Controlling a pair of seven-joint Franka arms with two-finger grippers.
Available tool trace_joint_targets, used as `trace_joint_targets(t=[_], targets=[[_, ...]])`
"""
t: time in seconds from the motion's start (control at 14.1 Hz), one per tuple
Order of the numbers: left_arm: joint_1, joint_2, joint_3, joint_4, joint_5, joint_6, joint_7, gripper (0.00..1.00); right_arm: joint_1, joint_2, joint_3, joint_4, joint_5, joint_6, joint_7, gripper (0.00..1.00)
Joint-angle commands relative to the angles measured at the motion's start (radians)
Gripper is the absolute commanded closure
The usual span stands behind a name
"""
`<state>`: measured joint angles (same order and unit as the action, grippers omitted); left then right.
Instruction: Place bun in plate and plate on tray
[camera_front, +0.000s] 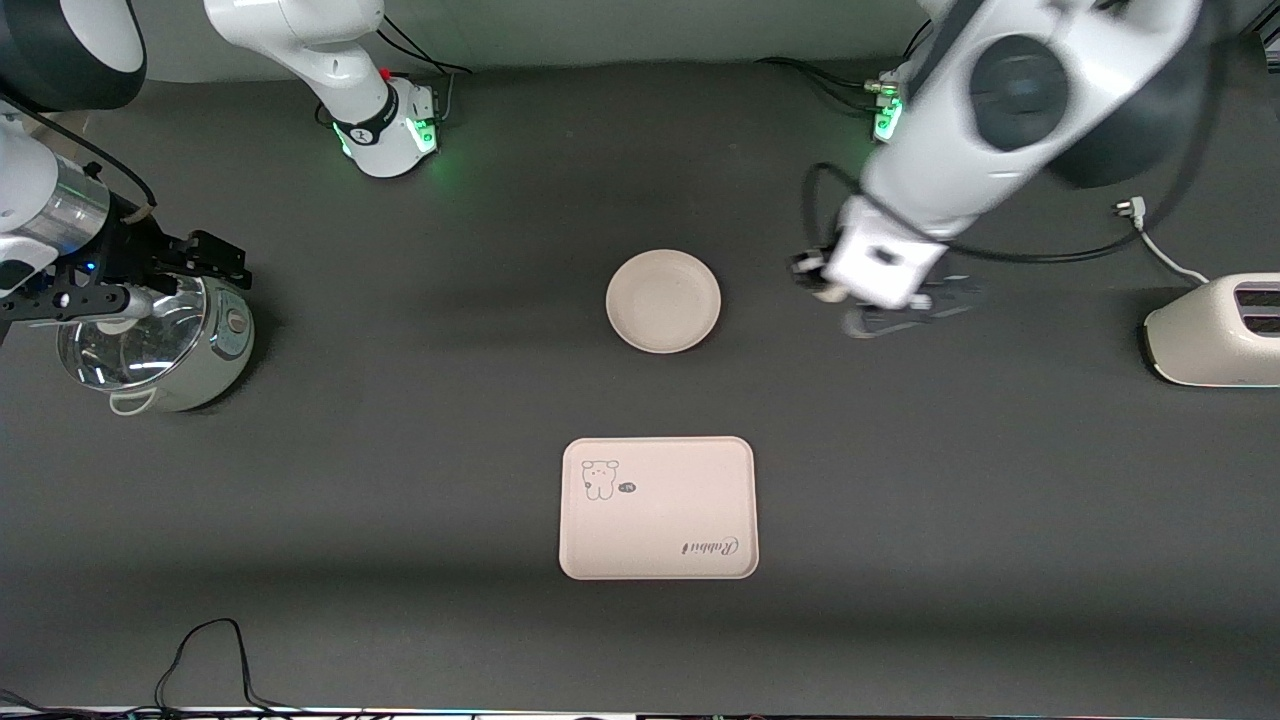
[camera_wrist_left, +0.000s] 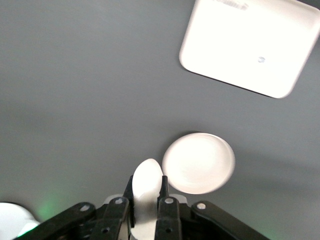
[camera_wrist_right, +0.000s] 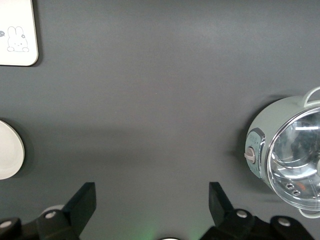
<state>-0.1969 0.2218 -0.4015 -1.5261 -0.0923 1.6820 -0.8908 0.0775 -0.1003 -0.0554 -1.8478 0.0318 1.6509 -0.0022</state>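
Gripping bun (camera_wrist_left: 146, 187) | left tool (camera_wrist_left: 147, 200) | beside plate (camera_wrist_left: 198, 163)

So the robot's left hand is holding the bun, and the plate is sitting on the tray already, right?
Not quite. The left hand is shut on the bun, but the plate isn't on the tray. The front view shows the plate on the bare table, apart from the tray, with the tray nearer the camera.

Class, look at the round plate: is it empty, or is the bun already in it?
Empty. The plate shows only a bare surface; the bun is clamped in the left claw, in the air beside the plate.
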Motion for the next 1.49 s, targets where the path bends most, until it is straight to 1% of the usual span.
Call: trace_joint_targets(t=[0.0, 0.07, 0.14, 0.28, 0.43, 0.57, 0.64, 0.78, 0.85, 0.92, 1.07, 1.14, 1.21, 1.35, 1.42], targets=[[-0.06, 0.068, -0.013, 0.018, -0.001, 0.047, -0.08, 0.79, 0.008, -0.004, -0.003, -0.011, -0.016, 0.015, -0.018, 0.0], [-0.099, 0.091, -0.011, 0.009, 0.011, 0.068, -0.104, 0.8, 0.008, -0.006, -0.003, -0.014, -0.015, 0.015, -0.015, 0.0], [-0.114, 0.109, -0.013, -0.018, 0.022, 0.106, -0.115, 0.79, 0.008, -0.006, -0.003, -0.016, -0.012, 0.015, -0.013, 0.0], [-0.156, 0.114, -0.013, -0.106, 0.022, 0.207, -0.123, 0.79, 0.008, -0.004, -0.003, -0.016, -0.003, 0.021, -0.006, 0.0], [-0.174, 0.114, -0.013, -0.23, 0.026, 0.348, -0.125, 0.79, 0.011, 0.004, 0.006, -0.022, 0.002, 0.041, 0.052, 0.0], [-0.199, 0.125, -0.011, -0.381, 0.061, 0.549, -0.14, 0.79, 0.022, 0.01, 0.041, -0.025, 0.003, 0.065, 0.089, 0.0], [-0.206, 0.146, -0.011, -0.423, 0.095, 0.62, -0.167, 0.79, 0.022, 0.019, 0.048, -0.025, 0.003, 0.076, 0.105, 0.0], [-0.24, 0.213, -0.011, -0.43, 0.193, 0.654, -0.245, 0.79, 0.022, 0.033, 0.048, -0.027, 0.003, 0.096, 0.105, 0.0], [-0.242, 0.244, -0.011, -0.427, 0.254, 0.674, -0.296, 0.79, 0.024, 0.034, 0.049, -0.027, 0.003, 0.098, 0.106, 0.0], [-0.245, 0.27, -0.013, -0.428, 0.288, 0.697, -0.333, 0.79, 0.031, 0.034, 0.054, -0.027, 0.003, 0.099, 0.108, 0.0], [-0.257, 0.295, -0.011, -0.425, 0.301, 0.706, -0.347, 0.78, 0.042, 0.036, 0.058, -0.03, 0.005, 0.113, 0.126, 0.0], [-0.259, 0.298, -0.011, -0.425, 0.301, 0.706, -0.355, 0.74, 0.045, 0.036, 0.066, -0.036, 0.013, 0.118, 0.128, 0.0], [-0.259, 0.298, -0.013, -0.425, 0.301, 0.706, -0.361, 0.73, 0.047, 0.034, 0.078, -0.039, 0.039, 0.118, 0.129, 0.0], [-0.269, 0.3, -0.013, -0.424, 0.301, 0.706, -0.382, 0.65, 0.047, 0.037, 0.097, -0.04, 0.071, 0.125, 0.149, 0.0], [-0.28, 0.3, -0.013, -0.422, 0.301, 0.706, -0.41, 0.3, 0.047, 0.037, 0.12, -0.047, 0.079, 0.128, 0.16, 0.0]])
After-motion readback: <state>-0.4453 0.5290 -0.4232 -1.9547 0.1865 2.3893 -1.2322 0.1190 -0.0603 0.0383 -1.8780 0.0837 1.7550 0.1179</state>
